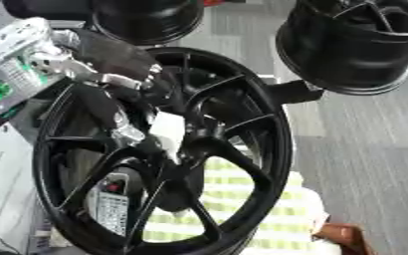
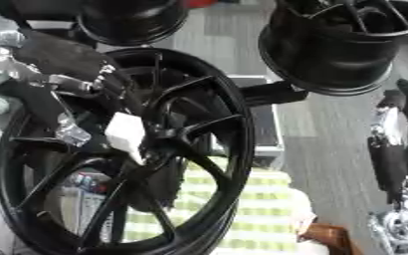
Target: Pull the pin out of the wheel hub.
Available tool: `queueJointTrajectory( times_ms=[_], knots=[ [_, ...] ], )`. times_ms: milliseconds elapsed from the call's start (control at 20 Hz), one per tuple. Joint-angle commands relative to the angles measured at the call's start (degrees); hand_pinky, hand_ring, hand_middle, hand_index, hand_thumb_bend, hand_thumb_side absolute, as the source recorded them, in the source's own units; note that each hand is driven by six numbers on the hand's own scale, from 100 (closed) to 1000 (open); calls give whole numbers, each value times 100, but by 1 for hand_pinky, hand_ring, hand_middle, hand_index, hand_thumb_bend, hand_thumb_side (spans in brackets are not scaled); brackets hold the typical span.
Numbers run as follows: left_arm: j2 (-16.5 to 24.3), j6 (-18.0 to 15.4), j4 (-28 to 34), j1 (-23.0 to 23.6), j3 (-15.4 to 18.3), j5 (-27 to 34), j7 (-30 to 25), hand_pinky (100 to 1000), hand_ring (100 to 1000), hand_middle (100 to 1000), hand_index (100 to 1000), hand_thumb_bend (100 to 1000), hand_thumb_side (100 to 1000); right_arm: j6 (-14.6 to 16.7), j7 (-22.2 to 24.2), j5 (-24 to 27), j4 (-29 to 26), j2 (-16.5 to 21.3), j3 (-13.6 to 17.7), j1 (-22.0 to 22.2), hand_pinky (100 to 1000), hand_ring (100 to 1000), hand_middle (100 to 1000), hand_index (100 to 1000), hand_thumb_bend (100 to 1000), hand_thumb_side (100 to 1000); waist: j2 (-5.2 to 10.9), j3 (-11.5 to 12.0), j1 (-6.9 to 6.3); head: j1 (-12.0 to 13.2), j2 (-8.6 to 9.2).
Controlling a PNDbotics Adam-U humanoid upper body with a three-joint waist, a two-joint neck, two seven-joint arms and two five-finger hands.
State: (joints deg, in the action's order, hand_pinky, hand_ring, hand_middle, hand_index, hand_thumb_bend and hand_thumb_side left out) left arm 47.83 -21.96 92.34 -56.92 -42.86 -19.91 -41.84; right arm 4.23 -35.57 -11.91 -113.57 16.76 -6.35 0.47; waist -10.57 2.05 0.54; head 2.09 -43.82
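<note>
Black spoked wheel lying flat, white pin [image 1: 166, 130] at centre

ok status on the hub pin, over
Left hand at hub of black spoked wheel, fingers curled by white pin. Right hand idle.

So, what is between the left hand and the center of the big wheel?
A white pin sits there, against the hub of the big wheel, just below the left hand; both eye views show it.
</note>
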Motion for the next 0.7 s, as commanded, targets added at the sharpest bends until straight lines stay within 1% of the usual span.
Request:
queueJointTrajectory(
  times_ms=[50,400,700],
  knots=[
    [72,-1051,-65,-65,48,-79,-1013,871,835,786,891,488,1000,10,6,26,-102,63,46,-60,897,805,636,775,100,653,93,-7,-8,6,-30],
    [-19,-1044,-211,-67,-3,-122,-1013,858,823,768,898,453,1000,0,4,37,-102,62,49,-58,896,805,637,775,100,653,94,-23,-9,-14,-30],
    [-11,-903,-170,-53,31,-23,-1013,851,817,753,898,406,1000,-3,-1,43,-102,58,53,-49,896,804,637,775,100,653,101,-24,-10,-107,-30]
  ],
)
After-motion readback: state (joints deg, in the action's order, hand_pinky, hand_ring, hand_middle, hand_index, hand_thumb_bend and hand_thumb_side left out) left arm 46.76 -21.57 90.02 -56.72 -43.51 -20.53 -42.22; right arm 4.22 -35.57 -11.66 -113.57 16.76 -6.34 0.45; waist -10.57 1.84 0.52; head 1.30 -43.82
